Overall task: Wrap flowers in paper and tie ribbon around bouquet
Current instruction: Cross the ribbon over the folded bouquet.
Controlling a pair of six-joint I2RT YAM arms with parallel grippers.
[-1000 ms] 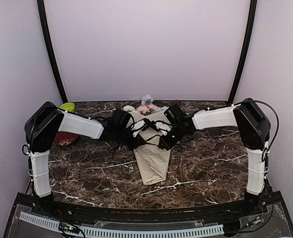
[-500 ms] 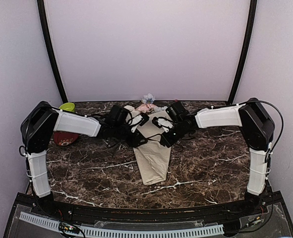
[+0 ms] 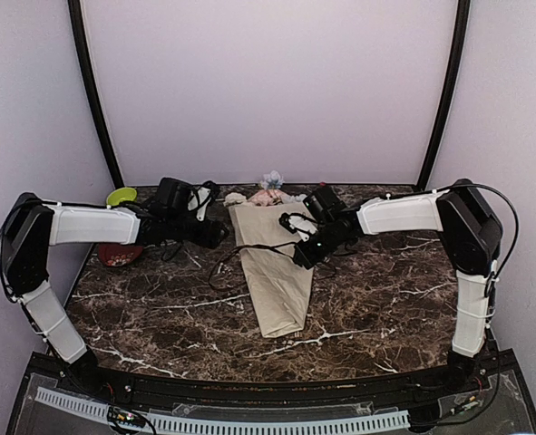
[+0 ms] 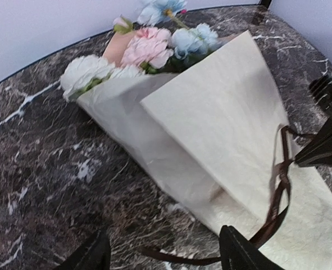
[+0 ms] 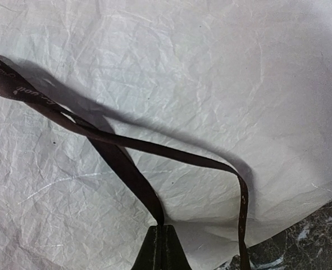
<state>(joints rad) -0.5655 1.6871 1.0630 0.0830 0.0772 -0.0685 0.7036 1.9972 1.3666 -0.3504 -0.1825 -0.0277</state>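
Bouquet (image 3: 272, 272) is laid flat on table (image 3: 385, 308), narrow end toward the arm bases, flowers (image 4: 149, 48) at its far, wide end. Paper (image 4: 222, 129) is folded over the stems, beige face out, with a bit of peach shown behind the pink head. Wrapping is judged done. Tying is the step in hand, and it is at an early stage.

Ribbon (image 4: 276, 194) is draped loosely over the bouquet's middle, and no knot is seen. It is pinched by right gripper (image 3: 301, 256), fingers (image 5: 153, 256) closed tight on it, just above the bouquet's right edge near mid-length. From that pinch, strands are run across the paper, and slack is trailed off the bouquet's left edge onto the table in a loose loop. Whether any ribbon passes under the bouquet cannot be told.

Left gripper (image 3: 215, 234) is held just left of the bouquet's wide end, raised well over the table, fingers spread wide, nothing held.

Next move is judged to be a pick-up of the slack by the left gripper. The open fingers must be set around the thin strand beside the bouquet's left edge and closed without paper being caught. The strand must then be drawn against the right grip so the loop is cinched. A miss or slip is likely, since the ribbon is thin and limp, and the light cone could be dragged or unrolled by a hard pull.
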